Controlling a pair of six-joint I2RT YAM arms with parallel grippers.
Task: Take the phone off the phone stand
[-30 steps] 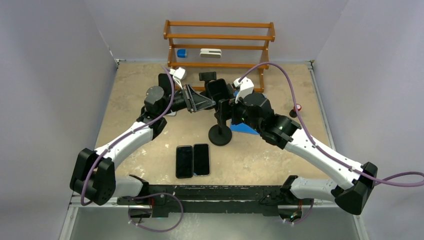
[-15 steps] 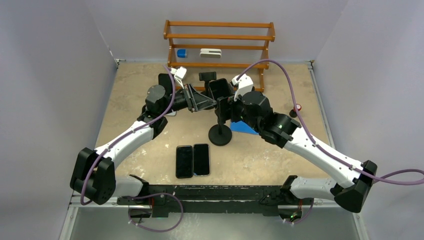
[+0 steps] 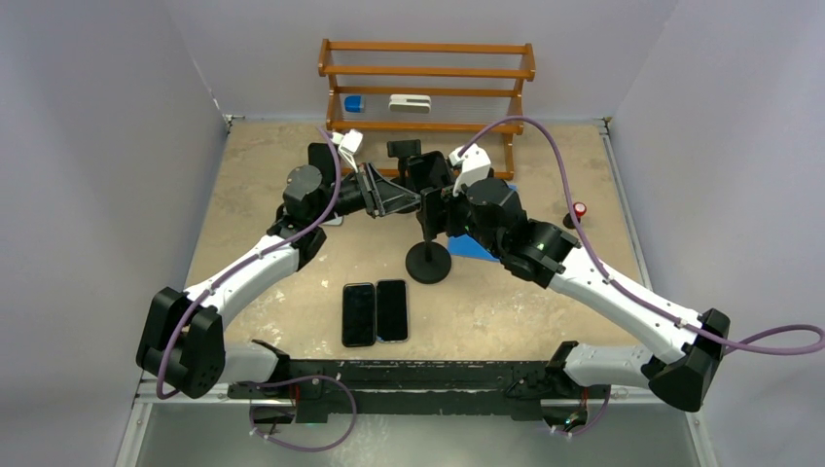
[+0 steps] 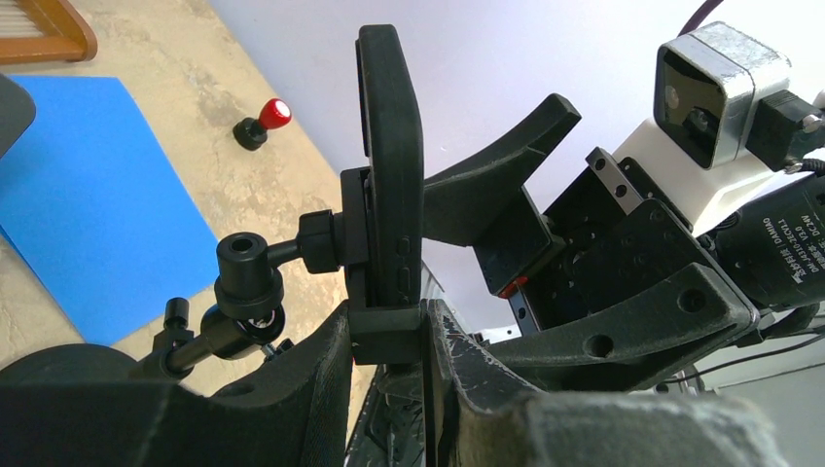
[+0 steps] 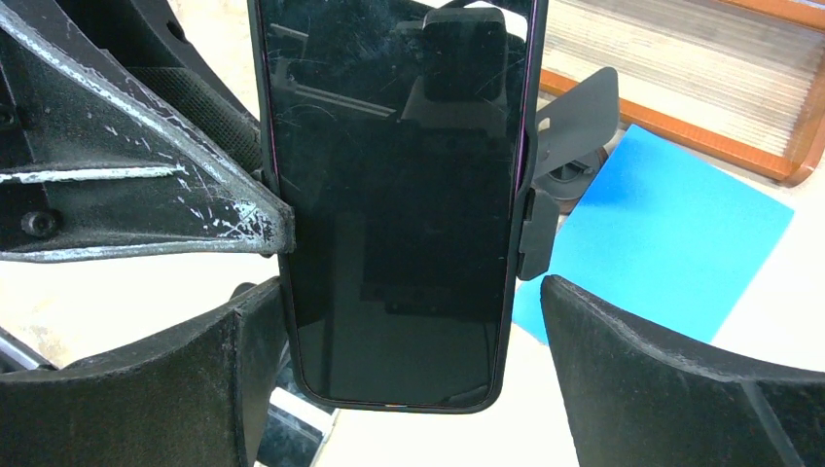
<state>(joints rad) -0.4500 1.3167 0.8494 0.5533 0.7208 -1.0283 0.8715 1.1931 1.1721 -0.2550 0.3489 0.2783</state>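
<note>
the phone point(image 5: 399, 195) stands upright in the cradle of the phone stand point(image 3: 428, 263), near the middle of the table point(image 3: 263, 165), its dark screen facing the right wrist camera and its lower end hanging free below the cradle's side clamps; the left gripper point(image 4: 386, 326) comes in from the left and is pinched on the cradle's left side arm, where that arm hugs the phone's edge, with one finger against the front and one against the back; the right gripper point(image 5: 409, 321) is spread wide, its fingers point(image 5: 671, 389) on either side of the phone's lower half and clear of both edges; seen edge-on from the left wrist, the phone sits against the cradle plate, which joins a ball joint point(image 4: 248, 268) on the stand's stem; a blue sheet point(image 3: 477, 248) lies just right of the stand's round base, and a small red-topped object point(image 3: 580, 209) stands further right; two more phones point(image 3: 375, 311) lie flat side by side near the arm bases; a wooden rack point(image 3: 428, 73) sits at the far edge with a blue item point(image 3: 354, 103) and a white item point(image 3: 410, 101) on its shelf
</note>
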